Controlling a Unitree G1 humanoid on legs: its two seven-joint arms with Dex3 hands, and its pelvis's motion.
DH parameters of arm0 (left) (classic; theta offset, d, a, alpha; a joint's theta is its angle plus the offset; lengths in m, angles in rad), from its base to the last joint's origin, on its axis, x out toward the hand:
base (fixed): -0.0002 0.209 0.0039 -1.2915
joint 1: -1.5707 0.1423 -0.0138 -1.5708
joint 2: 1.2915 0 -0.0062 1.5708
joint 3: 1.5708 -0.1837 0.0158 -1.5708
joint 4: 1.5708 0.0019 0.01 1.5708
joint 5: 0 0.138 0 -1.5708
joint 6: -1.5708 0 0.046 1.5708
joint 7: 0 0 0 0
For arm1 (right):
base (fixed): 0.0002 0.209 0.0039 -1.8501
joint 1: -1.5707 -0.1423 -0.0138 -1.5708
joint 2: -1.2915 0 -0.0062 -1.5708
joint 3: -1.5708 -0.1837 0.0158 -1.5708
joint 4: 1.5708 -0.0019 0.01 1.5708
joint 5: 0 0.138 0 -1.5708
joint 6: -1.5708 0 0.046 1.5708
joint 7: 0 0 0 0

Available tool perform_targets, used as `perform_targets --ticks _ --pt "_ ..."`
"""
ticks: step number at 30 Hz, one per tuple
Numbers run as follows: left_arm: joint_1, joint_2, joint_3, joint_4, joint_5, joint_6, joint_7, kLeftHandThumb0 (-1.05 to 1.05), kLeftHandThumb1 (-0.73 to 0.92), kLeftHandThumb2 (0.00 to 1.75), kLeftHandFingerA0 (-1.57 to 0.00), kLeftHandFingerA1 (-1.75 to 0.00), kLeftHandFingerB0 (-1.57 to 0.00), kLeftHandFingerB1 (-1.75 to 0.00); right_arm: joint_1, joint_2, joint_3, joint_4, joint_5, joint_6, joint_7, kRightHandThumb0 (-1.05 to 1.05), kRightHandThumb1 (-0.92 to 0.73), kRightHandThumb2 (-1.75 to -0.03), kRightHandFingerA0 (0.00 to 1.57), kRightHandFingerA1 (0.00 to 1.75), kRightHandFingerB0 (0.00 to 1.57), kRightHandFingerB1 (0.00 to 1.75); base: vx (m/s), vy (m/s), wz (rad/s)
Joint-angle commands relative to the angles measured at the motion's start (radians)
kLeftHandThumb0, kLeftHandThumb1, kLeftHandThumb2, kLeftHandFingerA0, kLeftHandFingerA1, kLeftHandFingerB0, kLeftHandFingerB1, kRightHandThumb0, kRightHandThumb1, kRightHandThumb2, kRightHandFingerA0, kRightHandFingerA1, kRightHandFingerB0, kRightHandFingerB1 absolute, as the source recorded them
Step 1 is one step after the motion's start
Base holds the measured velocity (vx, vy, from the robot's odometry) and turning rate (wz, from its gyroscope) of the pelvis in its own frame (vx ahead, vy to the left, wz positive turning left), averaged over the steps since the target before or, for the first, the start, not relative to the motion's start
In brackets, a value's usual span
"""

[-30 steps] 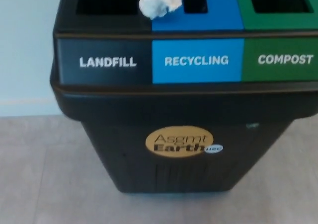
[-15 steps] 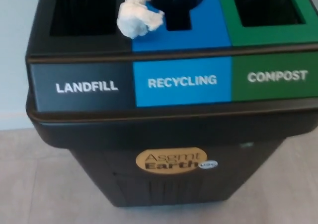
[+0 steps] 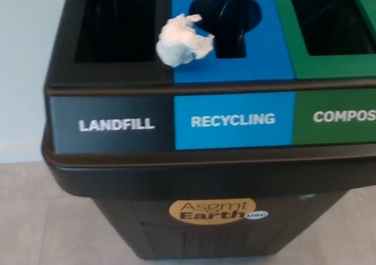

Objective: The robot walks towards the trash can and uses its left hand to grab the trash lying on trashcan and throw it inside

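Black trash can [image 3: 117, 177] on tiled floor [image 3: 41, 218]; crumpled trash [image 3: 181, 40] atop

The dark three-compartment trash can [image 3: 147, 177] runs past the right and bottom picture edges, so its green compost section [image 3: 329, 71] loses the last letter of its label. The black-lined openings are cropped at the top edge. The small oval sticker [image 3: 257, 215] beside the round gold label [image 3: 211, 210] is too blurred to read clearly.

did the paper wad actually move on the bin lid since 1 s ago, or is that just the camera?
No. The crumpled paper wad still sits on the seam between the landfill opening and the recycling slot. The whole bin shifted in frame together, so the camera moved.
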Motion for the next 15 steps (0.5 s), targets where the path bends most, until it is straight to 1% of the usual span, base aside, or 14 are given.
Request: perform_targets --ticks 1,2,7,8,9,13,15 --pt "-0.013 0.015 0.003 0.025 0.002 -0.057 0.004 -0.01 0.27 0.75 -0.39 -0.64 -0.37 -0.61 0.002 -0.024 -0.006 0.009 0.000 -0.017 -0.014 -0.58 -0.59 -0.58 0.16 0.47 0.23 0.34 -0.09 -0.151 0.29" --pt "-0.003 0.014 0.005 0.012 0.000 -0.048 0.006 -0.02 0.42 0.51 -0.39 -0.56 -0.42 -0.51 -0.002 -0.026 -0.008 0.009 0.003 -0.010 -0.013 -0.60 -0.60 -0.58 0.15 0.49 0.23 0.36 -0.10 -0.142 -0.09" --pt "-0.006 0.017 0.008 0.028 -0.004 -0.061 -0.002 -0.02 0.42 0.51 -0.37 -0.56 -0.41 -0.52 -0.001 -0.024 -0.018 0.006 0.013 -0.006 -0.003 -0.60 -0.60 -0.58 0.15 0.48 0.23 0.36 0.02 -0.065 -0.02" --pt "-0.005 0.010 0.025 0.032 -0.026 -0.069 -0.017 0.02 0.43 0.52 -0.39 -0.60 -0.36 -0.52 0.000 -0.030 -0.016 0.007 0.007 -0.004 -0.010 -0.59 -0.59 -0.58 0.16 0.47 0.22 0.33 0.04 0.028 -0.08" --pt "-0.005 0.008 0.032 0.034 -0.036 -0.072 -0.024 0.02 0.43 0.52 -0.39 -0.60 -0.36 -0.52 0.000 -0.032 -0.016 0.008 0.005 -0.003 -0.013 -0.59 -0.59 -0.58 0.16 0.47 0.22 0.33 0.00 0.000 0.00" --pt "-0.006 0.008 0.039 0.038 -0.033 -0.076 -0.028 0.02 0.43 0.52 -0.39 -0.60 -0.36 -0.52 -0.002 -0.031 -0.015 0.007 0.003 -0.002 -0.013 -0.59 -0.59 -0.58 0.16 0.47 0.22 0.33 0.05 0.138 -0.05" --pt "0.002 0.003 0.040 0.013 -0.034 -0.064 -0.026 0.03 0.45 0.53 -0.36 -0.58 -0.37 -0.53 0.003 -0.036 -0.024 0.002 0.011 0.004 -0.014 -0.60 -0.60 -0.58 0.15 0.48 0.22 0.35 -0.06 0.254 0.37"
